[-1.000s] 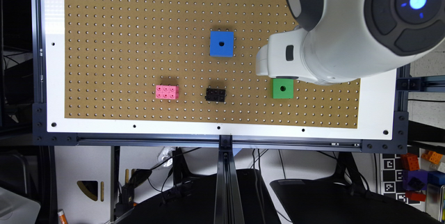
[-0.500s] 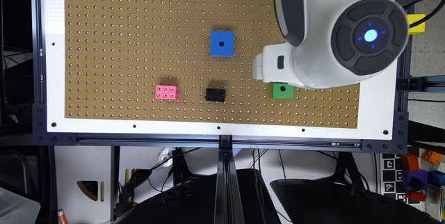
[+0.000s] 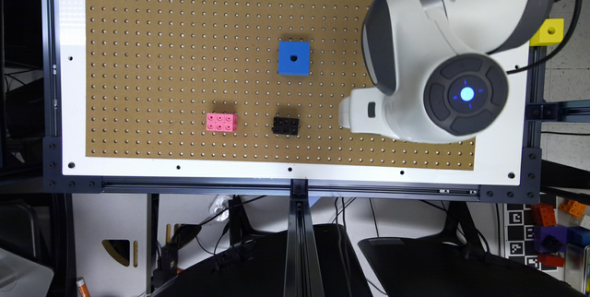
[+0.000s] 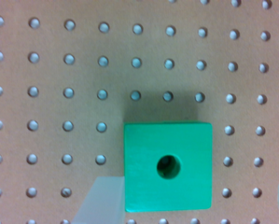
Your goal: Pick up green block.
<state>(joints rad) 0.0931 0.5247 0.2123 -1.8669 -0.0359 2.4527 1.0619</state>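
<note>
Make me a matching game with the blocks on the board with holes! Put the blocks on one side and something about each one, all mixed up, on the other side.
Blocks:
1. Bright green cube with a round hole
2. Blue cube with a hole
3. Pink studded brick
4. Small black studded brick

Clues:
A. lies between the pink brick and the white robot arm
B. the block closest to the exterior view's left
C. sits between the two pale fingers in the wrist view
D. sits alone, farther up the pegboard than the two bricks

Pairs: 1-C, 2-D, 3-B, 4-A
</note>
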